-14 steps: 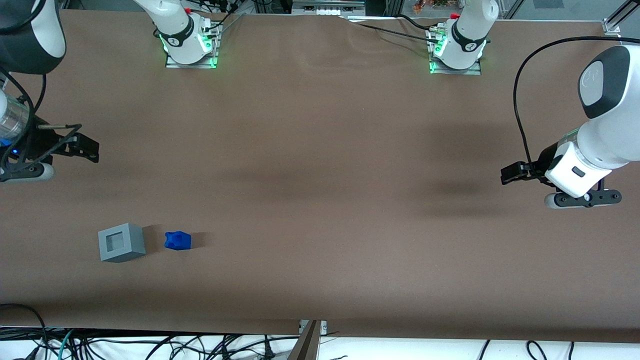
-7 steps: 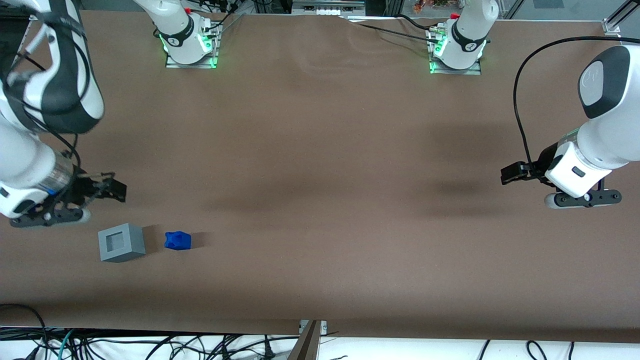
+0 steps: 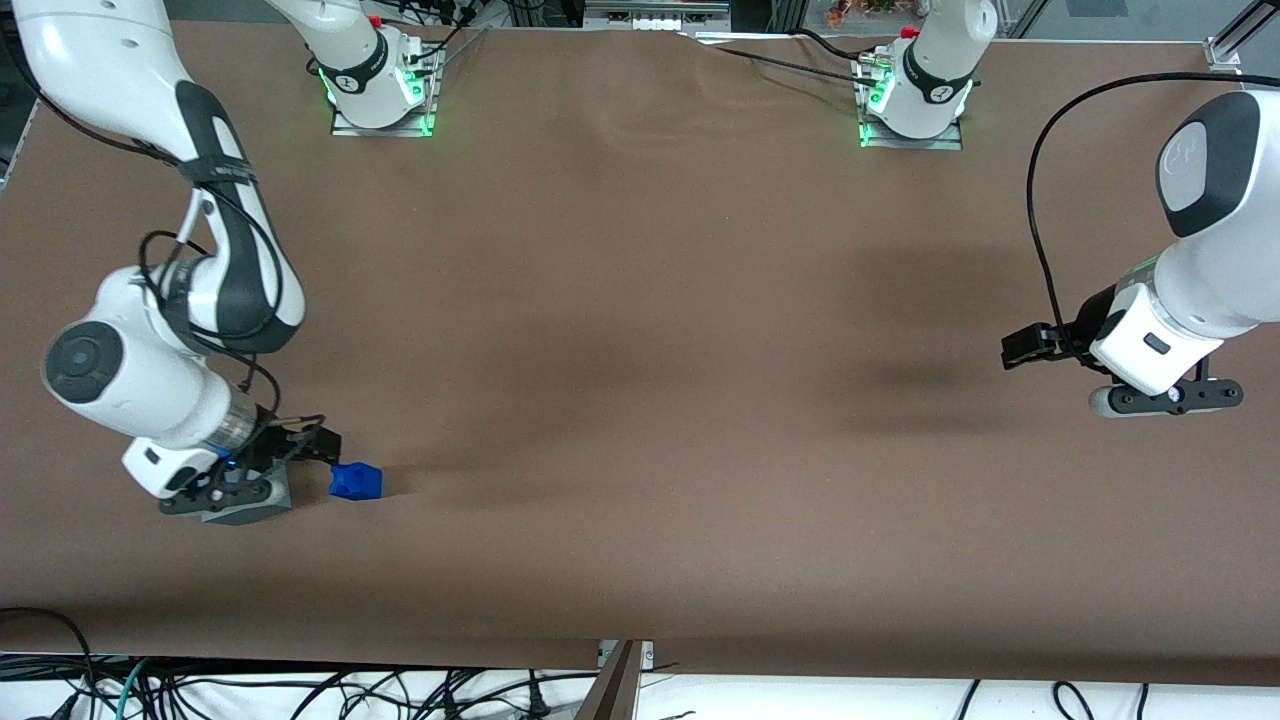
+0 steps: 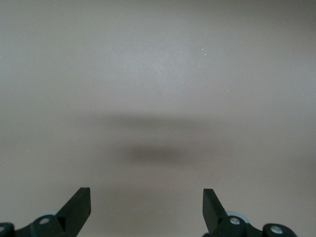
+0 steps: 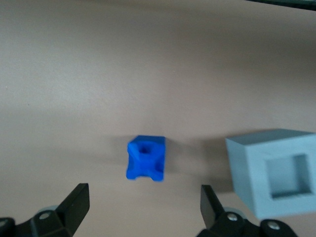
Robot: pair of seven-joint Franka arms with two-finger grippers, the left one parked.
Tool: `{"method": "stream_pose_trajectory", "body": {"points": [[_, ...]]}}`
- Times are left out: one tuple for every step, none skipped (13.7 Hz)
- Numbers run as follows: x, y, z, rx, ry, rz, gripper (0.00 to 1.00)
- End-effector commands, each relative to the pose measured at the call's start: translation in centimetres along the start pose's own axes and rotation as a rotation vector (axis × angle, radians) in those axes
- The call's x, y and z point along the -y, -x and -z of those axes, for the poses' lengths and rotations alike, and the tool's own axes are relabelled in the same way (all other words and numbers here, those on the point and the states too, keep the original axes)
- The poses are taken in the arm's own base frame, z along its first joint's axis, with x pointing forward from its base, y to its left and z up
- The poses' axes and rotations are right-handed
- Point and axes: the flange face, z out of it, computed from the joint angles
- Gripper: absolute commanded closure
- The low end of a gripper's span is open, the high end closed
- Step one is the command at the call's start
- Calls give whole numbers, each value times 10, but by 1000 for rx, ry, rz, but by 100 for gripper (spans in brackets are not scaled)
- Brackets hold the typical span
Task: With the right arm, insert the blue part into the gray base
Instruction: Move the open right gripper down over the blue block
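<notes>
The blue part lies on the brown table beside the gray base, apart from it. The right arm's wrist hangs over the gray base and hides most of it in the front view. My gripper is open and empty, above the table, just short of the blue part and a little farther from the front camera. In the right wrist view the blue part lies ahead of the gripper, between the lines of its two fingers. The gray base shows its square recessed hole beside it.
The brown table carries only these two parts. Two arm bases with green lights stand at the edge farthest from the front camera. Cables lie below the table's near edge.
The right arm has swung toward the front camera and toward the parts, and its wrist now covers the gray base. The blue part and gray base have not moved.
</notes>
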Motion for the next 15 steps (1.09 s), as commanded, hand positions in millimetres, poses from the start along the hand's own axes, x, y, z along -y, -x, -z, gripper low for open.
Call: {"method": "stream_pose_trajectory", "body": {"points": [[0, -4, -24, -10, -14, -19, 1], [0, -3, -32, -4, -14, -20, 1], [0, -2, -40, 5, -15, -26, 1], [-2, -1, -47, 5, -15, -49, 1], [-2, 0, -53, 7, -15, -56, 1], [-2, -1, -56, 1, -15, -58, 1], [-1, 0, -61, 5, -16, -56, 1], [0, 1, -66, 11, -18, -56, 1], [-1, 2, -72, 14, -17, -57, 1], [-2, 2, -75, 2, -16, -55, 1], [-2, 3, -78, 2, -15, -52, 1], [-2, 4, -81, 7, -13, -49, 2], [-2, 4, -81, 7, -13, -43, 17], [-2, 4, -81, 7, -13, -41, 40], [-2, 3, -79, 4, -12, -37, 58]]}}
